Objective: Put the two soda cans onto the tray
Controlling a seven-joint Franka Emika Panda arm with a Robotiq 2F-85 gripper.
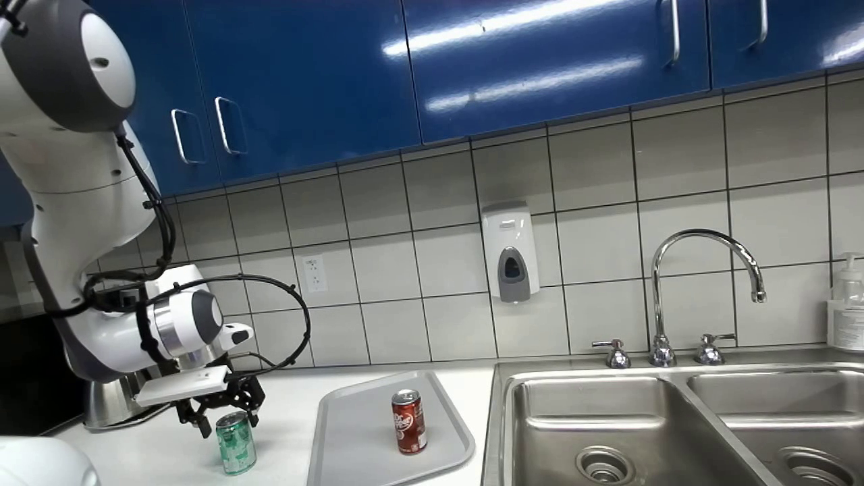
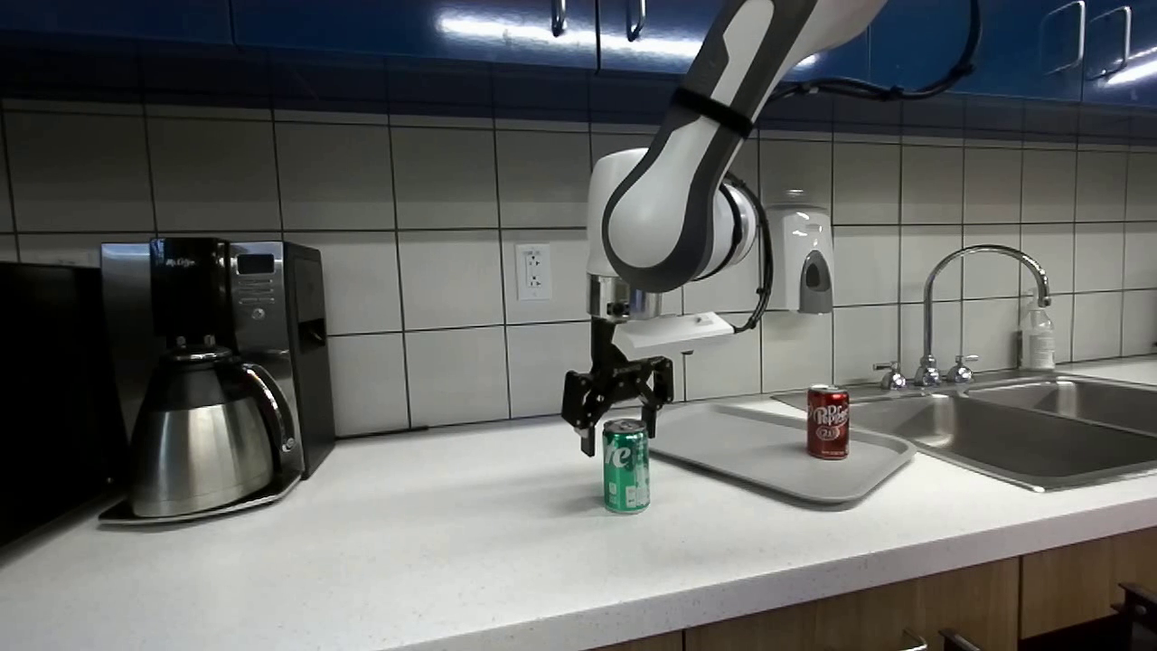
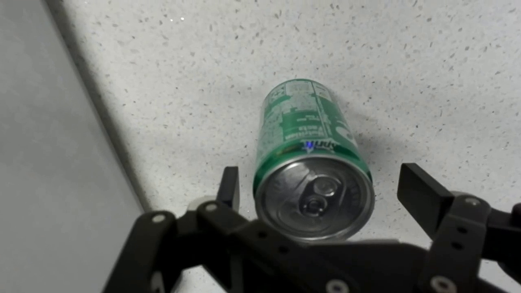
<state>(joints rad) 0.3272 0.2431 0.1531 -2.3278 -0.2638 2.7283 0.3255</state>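
The red soda can stands upright on the grey tray. The same red can and tray show in an exterior view. The green soda can stands upright on the counter beside the tray; it also shows in an exterior view. My gripper is open, pointing down around the top of the green can. In the wrist view my gripper has a finger on each side of the green can, with gaps on both sides. The tray edge lies at the left.
A coffee maker with a steel pot stands at the back of the counter, on the far side from the sink. The steel double sink with its faucet lies beyond the tray. A soap dispenser hangs on the tiled wall.
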